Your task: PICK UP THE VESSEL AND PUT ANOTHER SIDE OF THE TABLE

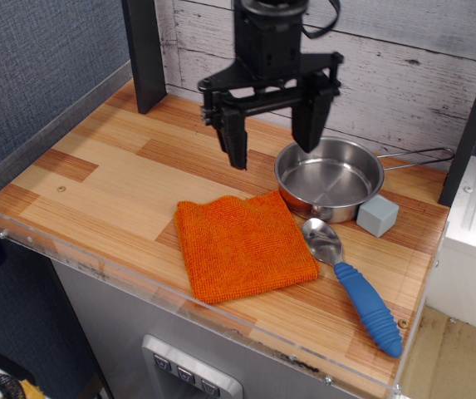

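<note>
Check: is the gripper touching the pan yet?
Cannot tell. The one view shows the open gripper with one finger overlapping the pan rim in the picture; height above it is unclear.

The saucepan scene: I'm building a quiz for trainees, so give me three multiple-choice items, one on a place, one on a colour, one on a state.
1. What lies just left of the spoon?
A. grey block
B. orange cloth
C. vessel

2. What colour is the spoon's handle?
A. blue
B. red
C. green

3. How is the gripper?
A. shut on the vessel
B. shut, empty
C. open, empty

Key: 1 B, the orange cloth is beside the spoon bowl. 2 A, the grip is blue. 3 C, the fingers stand apart above the table, beside the vessel, holding nothing.
</note>
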You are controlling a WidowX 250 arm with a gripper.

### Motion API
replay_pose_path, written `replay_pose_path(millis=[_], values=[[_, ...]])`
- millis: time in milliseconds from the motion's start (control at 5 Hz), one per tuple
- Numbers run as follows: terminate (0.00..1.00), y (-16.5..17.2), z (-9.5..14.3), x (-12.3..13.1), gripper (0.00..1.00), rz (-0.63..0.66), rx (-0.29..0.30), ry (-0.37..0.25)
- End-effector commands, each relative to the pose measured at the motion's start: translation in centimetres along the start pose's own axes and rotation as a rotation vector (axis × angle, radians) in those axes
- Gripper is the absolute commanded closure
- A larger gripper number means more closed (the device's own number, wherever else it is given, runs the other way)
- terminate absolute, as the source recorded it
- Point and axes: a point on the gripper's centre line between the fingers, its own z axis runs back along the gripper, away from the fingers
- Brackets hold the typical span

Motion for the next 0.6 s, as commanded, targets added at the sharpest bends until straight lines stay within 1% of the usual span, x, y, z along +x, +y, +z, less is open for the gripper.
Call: replay_pose_path(millis=[0, 200, 400], values=[[0.0, -2.4, 0.0, 2.2, 0.0, -0.168, 0.029, -0.212], [0.0, -3.1, -1.0, 3.4, 0.0, -0.198, 0.005, -0.285], [0.0, -2.7, -2.2, 4.6, 0.0, -0.162, -0.011, -0.302]])
